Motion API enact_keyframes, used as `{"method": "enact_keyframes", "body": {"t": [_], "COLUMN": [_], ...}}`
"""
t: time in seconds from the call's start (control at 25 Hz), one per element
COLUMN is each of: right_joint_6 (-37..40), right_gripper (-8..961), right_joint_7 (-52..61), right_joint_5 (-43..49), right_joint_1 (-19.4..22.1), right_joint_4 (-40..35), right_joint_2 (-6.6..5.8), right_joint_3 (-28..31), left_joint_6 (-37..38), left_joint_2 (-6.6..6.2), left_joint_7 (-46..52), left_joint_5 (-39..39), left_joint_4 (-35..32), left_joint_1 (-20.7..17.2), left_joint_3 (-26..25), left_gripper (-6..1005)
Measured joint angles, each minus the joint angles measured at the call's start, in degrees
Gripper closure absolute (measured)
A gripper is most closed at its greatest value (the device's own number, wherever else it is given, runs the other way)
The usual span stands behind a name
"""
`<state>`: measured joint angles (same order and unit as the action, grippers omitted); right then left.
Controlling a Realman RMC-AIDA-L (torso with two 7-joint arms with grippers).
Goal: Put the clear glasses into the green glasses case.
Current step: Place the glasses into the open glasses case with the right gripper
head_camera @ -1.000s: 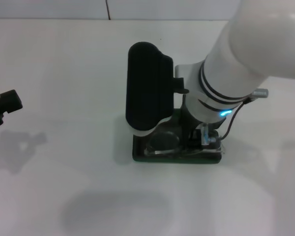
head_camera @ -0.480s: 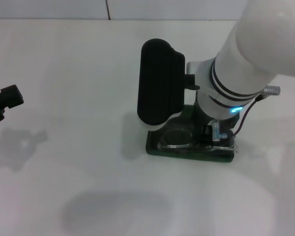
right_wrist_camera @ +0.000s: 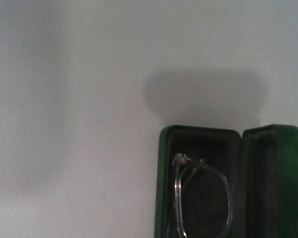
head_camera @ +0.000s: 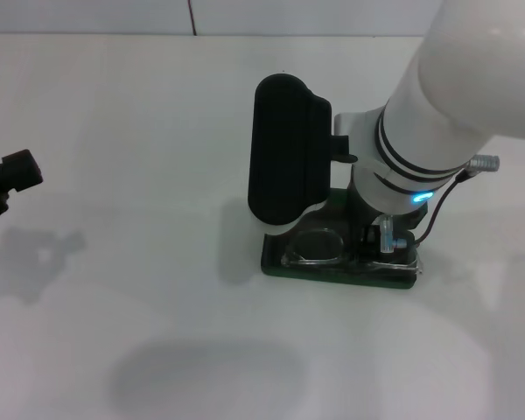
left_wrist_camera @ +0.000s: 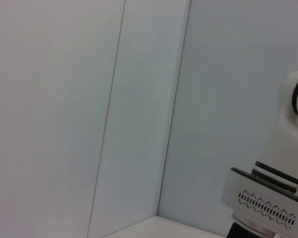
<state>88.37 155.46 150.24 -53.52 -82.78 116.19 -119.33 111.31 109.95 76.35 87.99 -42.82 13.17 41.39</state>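
Observation:
The green glasses case (head_camera: 332, 269) lies open on the white table, right of centre in the head view. The clear glasses (head_camera: 315, 245) lie inside its dark-lined base. My right gripper (head_camera: 374, 238) reaches straight down into the case's right half, with the white arm and wrist covering its fingers. In the right wrist view the green glasses case (right_wrist_camera: 164, 148) shows its base and its open lid (right_wrist_camera: 273, 183), and the clear glasses (right_wrist_camera: 203, 198) rest in the base. My left gripper (head_camera: 13, 175) hangs idle at the table's far left edge.
A black housing (head_camera: 287, 150) on my right wrist stands above the case's left half. The white table (head_camera: 140, 262) spreads around the case. The left wrist view shows only wall panels and part of the robot's body (left_wrist_camera: 268, 203).
The right arm and the case with the glasses have shifted together to the right, most of it before half a second ago. The left arm has barely moved.

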Motion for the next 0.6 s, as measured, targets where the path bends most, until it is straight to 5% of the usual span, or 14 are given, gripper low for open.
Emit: {"method": "enact_keyframes", "body": {"t": [0.6], "right_joint_6": [0.35], "right_gripper": [517], "right_joint_7": [-0.06], "right_joint_5": [-1.73], "right_joint_1": [0.18], "right_joint_4": [-0.7], "right_joint_2": [0.0], "right_joint_3": [-0.27], "left_joint_6": [-0.05], "left_joint_2": [0.0], "left_joint_7": [0.03], "left_joint_5": [0.05], "left_joint_4": [0.02], "left_joint_1": [-0.07], "left_joint_3": [0.01], "left_gripper": [956]}}
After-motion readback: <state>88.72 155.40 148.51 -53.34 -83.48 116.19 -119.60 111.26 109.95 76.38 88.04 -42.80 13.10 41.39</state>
